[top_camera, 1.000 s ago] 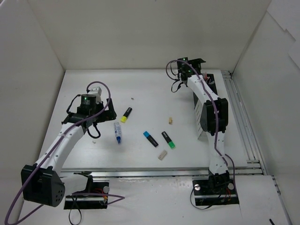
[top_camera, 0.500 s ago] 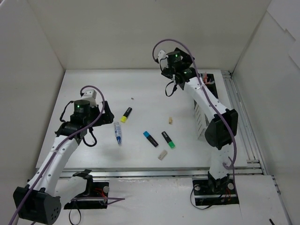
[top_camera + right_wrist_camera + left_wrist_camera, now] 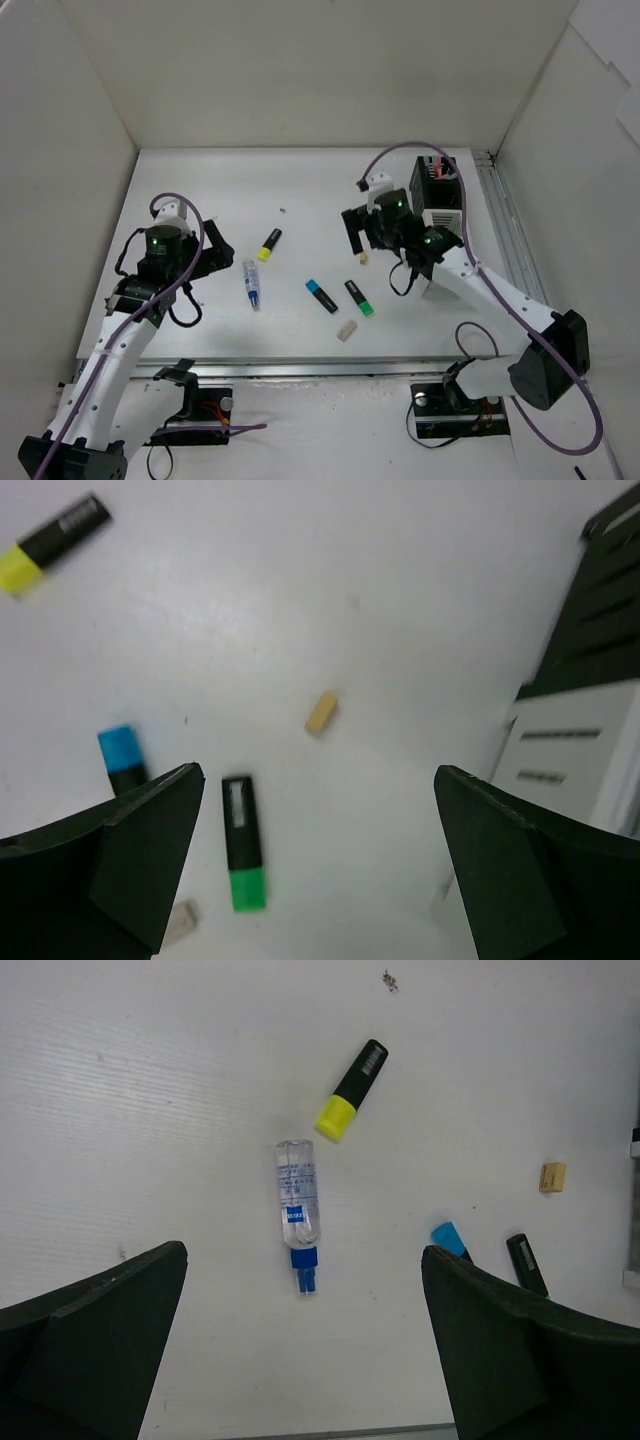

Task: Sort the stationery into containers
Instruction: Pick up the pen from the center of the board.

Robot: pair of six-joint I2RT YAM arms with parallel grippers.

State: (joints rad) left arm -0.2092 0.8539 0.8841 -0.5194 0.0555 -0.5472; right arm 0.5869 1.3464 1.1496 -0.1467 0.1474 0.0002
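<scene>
Beige and small, the eraser (image 3: 321, 712) is lying near the middle of the table (image 3: 320, 190), slightly toward its right edge. The right gripper (image 3: 318, 772) is hovering directly above it, jaws spread wide and holding nothing. In the right wrist view the eraser is sitting just ahead of the line between the two fingertips, its long axis slanting across that line rather than squarely along it. The right arm is clearly the nearer one. The left gripper (image 3: 305, 1257), equally wide and empty, is hanging over the white-blue tube (image 3: 298, 1195) toward the left edge.

A second ago the right arm was reaching over the black box (image 3: 440, 187) and white box (image 3: 570, 750) at the far right corner. It has since been swinging back to the eraser, while the left arm has barely moved. The loose stationery is lying where it was.
</scene>
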